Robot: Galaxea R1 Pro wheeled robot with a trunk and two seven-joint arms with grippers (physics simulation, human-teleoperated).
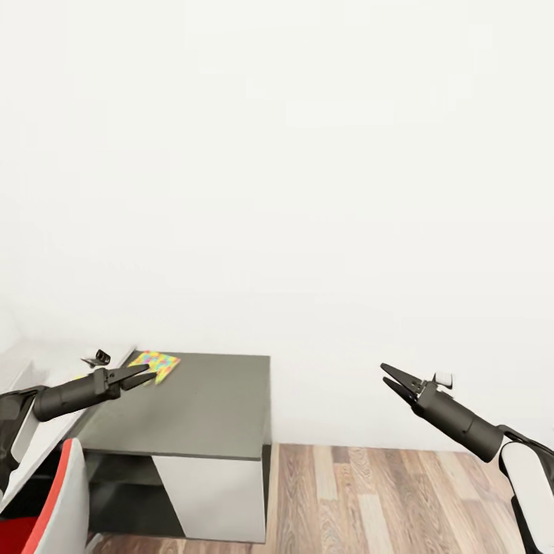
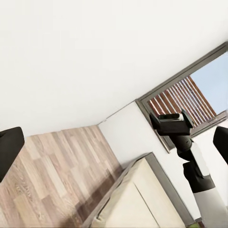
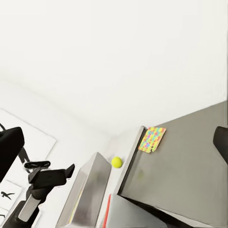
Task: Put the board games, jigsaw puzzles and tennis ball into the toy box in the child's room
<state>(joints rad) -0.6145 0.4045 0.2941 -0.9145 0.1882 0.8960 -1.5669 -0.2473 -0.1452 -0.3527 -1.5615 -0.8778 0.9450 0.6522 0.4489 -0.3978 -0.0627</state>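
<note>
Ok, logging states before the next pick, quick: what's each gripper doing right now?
Left gripper: open, holding nothing, over the dark cabinet.
Right gripper: open, holding nothing, in the air.

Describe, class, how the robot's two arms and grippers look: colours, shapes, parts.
Both arms are dark grey cylinders ending in the left gripper and right gripper, each with two slim, pointed black fingers. White shells cover the arms further back, and a small white block sits by the right wrist.

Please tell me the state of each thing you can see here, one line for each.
Left gripper: open, empty, held over the cabinet edge.
Right gripper: open, empty, in the air.
Jigsaw puzzle: lying flat on the dark cabinet.
Tennis ball: resting beside the cabinet, not held.
</note>
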